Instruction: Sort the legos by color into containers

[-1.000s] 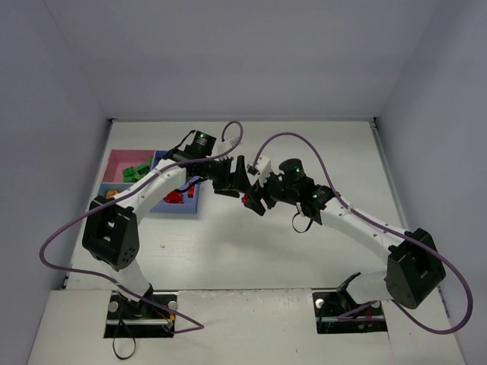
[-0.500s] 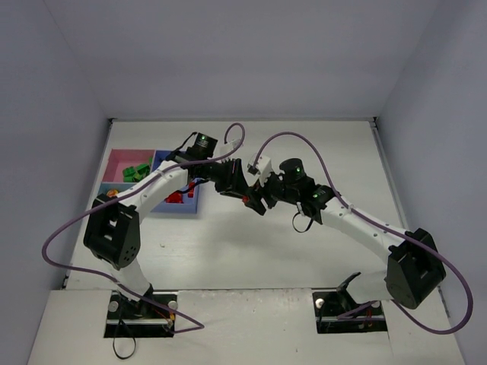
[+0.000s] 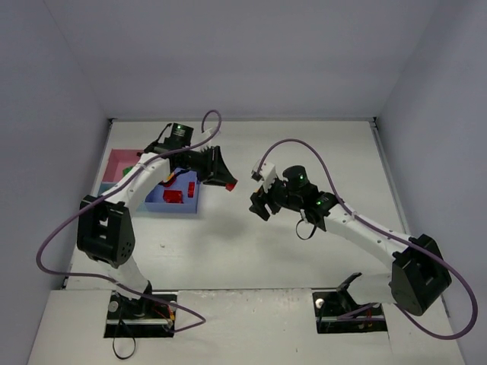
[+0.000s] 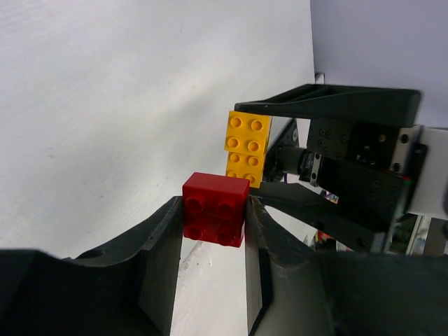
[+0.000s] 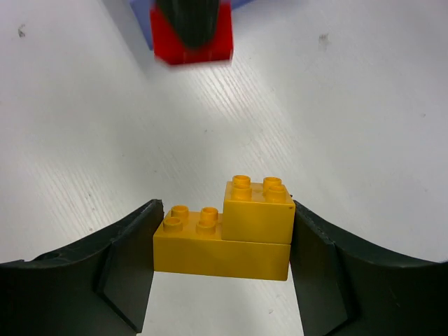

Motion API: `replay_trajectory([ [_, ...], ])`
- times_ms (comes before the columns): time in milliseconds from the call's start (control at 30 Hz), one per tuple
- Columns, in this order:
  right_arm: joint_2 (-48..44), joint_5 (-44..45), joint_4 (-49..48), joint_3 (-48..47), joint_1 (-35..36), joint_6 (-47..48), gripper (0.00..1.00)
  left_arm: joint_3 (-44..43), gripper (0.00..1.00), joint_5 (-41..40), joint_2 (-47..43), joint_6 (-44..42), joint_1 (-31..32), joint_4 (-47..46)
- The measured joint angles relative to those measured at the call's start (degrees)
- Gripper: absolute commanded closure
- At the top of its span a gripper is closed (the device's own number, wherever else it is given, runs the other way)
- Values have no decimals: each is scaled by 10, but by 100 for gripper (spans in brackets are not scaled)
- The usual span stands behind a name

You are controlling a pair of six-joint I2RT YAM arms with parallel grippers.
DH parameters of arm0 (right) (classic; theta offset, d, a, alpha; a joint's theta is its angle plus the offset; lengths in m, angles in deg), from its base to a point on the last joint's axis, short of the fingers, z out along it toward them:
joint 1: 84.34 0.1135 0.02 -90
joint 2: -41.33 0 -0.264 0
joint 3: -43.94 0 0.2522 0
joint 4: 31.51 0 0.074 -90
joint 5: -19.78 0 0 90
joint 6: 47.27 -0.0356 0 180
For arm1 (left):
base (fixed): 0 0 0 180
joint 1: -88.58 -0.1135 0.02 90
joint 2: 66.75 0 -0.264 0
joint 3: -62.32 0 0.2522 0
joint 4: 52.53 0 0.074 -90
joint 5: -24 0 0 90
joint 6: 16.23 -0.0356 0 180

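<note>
My left gripper (image 4: 213,210) is shut on a red lego (image 4: 215,208), held in the air right of the containers; from above they are the left gripper (image 3: 227,181) and red lego (image 3: 230,183). My right gripper (image 5: 222,231) is shut on a stepped yellow lego (image 5: 231,234), a short gap to the right of the left one, seen from above as the right gripper (image 3: 257,204). The left wrist view shows that yellow lego (image 4: 247,148) just beyond the red one. Red legos (image 3: 172,196) lie in the blue container (image 3: 176,211).
A pink container (image 3: 118,161) with a green lego (image 3: 126,172) adjoins the blue one on the left, partly hidden by the left arm. A sliver of a light-blue container (image 3: 103,188) shows beside it. Purple cables (image 3: 289,142) loop above both arms.
The left gripper closed on the red lego at the right gripper's jaws and carried it off to the left. The right gripper drew back slightly, still holding the yellow lego.
</note>
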Motion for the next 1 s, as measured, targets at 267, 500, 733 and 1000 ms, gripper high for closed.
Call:
replay_trajectory([
  [267, 0, 15, 12, 13, 0, 0, 100, -44, 100, -32, -15, -53, -63, 77],
  [500, 0, 21, 13, 13, 0, 0, 100, -44, 100, -233, -34, -85, -125, 131],
  [733, 0, 21, 13, 12, 0, 0, 100, -21, 86, -431, -29, -90, -133, 110],
  [1000, 0, 15, 16, 2, 0, 0, 100, -21, 37, -507, 67, -89, -133, 79],
])
